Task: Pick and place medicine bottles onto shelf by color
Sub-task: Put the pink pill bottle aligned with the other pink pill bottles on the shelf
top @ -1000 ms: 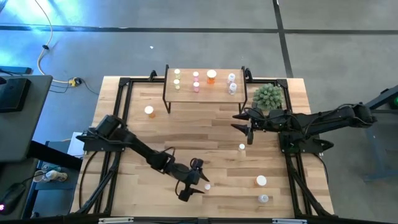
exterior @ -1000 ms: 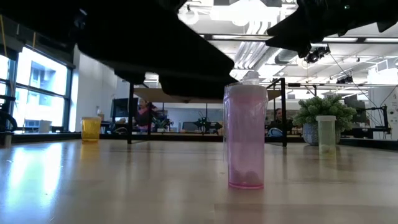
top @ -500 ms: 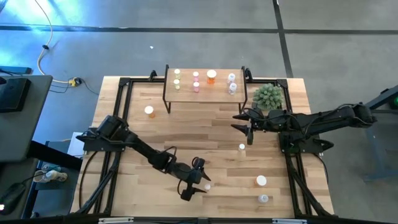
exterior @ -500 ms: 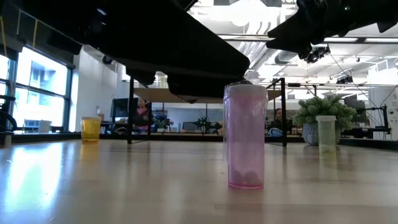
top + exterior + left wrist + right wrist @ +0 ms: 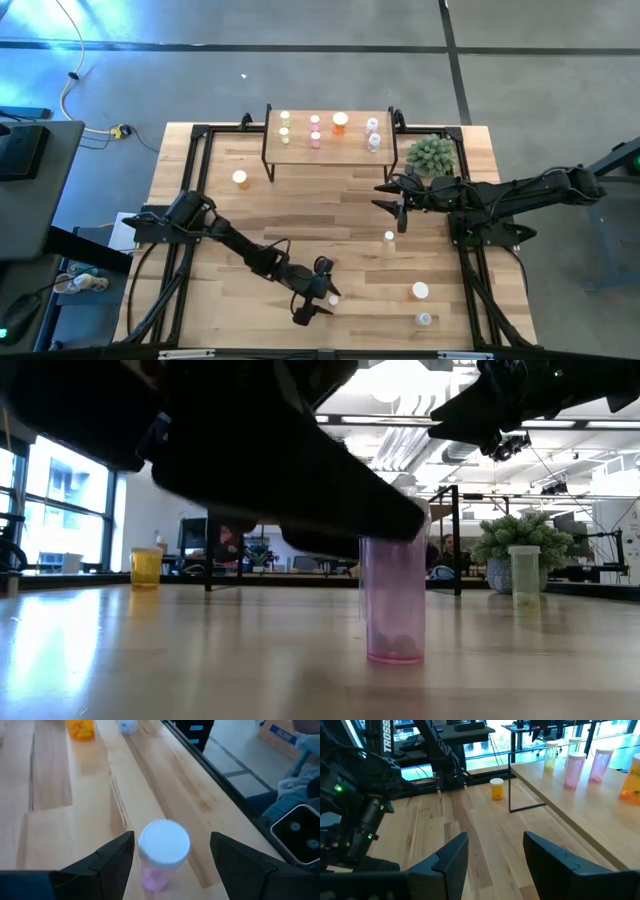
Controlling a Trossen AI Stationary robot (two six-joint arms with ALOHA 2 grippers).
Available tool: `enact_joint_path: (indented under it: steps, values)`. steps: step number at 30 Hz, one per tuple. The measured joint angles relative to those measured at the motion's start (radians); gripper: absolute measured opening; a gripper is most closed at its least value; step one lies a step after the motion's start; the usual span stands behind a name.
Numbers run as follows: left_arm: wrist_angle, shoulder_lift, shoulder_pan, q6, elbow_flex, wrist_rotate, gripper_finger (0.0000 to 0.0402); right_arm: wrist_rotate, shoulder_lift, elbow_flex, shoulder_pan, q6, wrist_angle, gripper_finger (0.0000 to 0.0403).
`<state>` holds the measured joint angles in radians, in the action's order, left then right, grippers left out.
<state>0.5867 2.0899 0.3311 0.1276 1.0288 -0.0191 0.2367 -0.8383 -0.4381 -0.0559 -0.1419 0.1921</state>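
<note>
1. Desk (image 5: 300, 215) carries the shelf (image 5: 330, 150) at its far edge
2. Left gripper (image 5: 322, 290) spread wide around the upright pink bottle (image 5: 162, 851), not gripping
3. Right gripper (image 5: 392, 195) half open, empty, mid-desk

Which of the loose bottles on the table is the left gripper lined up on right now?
The pink bottle near the table's front edge: it stands upright between the open fingers of the left gripper. The other loose bottles stand clear of both grippers.
</note>
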Motion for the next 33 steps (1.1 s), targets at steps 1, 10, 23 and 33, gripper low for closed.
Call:
enact_joint_path:
  steps: [1, 10, 23, 33]
  values:
    - [0.001, 0.000, -0.003, 0.000, 0.003, -0.003, 0.0252, 0.000, 0.000, 0.000, 0.000, 0.000, 0.000, 0.0181]
    - [-0.014, -0.010, -0.011, -0.007, 0.001, 0.015, 0.0235, 0.000, 0.000, 0.000, 0.000, 0.002, -0.012, 0.0181]
    - [-0.013, -0.010, -0.010, -0.007, 0.001, 0.031, 0.0173, 0.000, 0.000, 0.000, 0.001, 0.003, -0.031, 0.0181]
    - [-0.013, -0.010, -0.010, -0.008, 0.001, 0.019, 0.0127, 0.000, 0.000, 0.000, 0.001, 0.003, -0.031, 0.0181]
